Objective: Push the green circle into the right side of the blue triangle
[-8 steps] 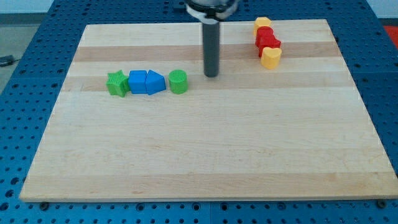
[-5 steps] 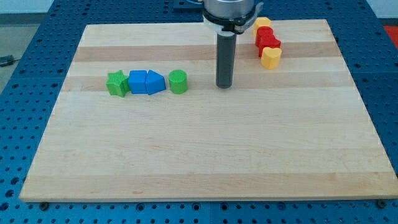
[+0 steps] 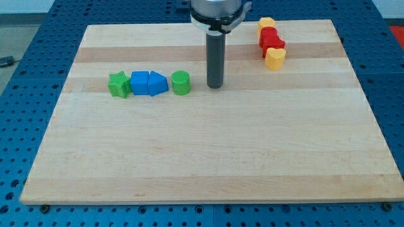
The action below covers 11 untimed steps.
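Note:
The green circle (image 3: 181,82) sits on the wooden board (image 3: 208,151) in the upper left part of the view. The blue triangle (image 3: 158,83) lies just to its left with a small gap between them. A blue cube (image 3: 139,82) touches the triangle's left side, and a green star (image 3: 118,84) sits left of the cube. My tip (image 3: 215,86) rests on the board to the right of the green circle, with a clear gap to it, at about the same height in the view.
At the view's top right a column of blocks stands near the board's far edge: a yellow block (image 3: 266,23), two red blocks (image 3: 271,40) and a yellow heart (image 3: 274,58).
My tip first moved right and toward the view's bottom, then came back left toward the green circle. No block has moved.

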{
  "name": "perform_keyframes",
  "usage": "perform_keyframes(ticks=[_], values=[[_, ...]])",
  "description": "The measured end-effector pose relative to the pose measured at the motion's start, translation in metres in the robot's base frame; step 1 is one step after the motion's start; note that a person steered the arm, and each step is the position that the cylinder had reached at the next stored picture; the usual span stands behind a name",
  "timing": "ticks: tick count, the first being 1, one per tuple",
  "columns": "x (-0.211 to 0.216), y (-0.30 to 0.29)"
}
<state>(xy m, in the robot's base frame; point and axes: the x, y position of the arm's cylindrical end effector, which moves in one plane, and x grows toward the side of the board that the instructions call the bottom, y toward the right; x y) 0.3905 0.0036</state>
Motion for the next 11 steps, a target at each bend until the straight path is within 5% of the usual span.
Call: perform_keyframes(ticks=[9, 11], values=[[0.0, -0.04], [0.032, 0.041]])
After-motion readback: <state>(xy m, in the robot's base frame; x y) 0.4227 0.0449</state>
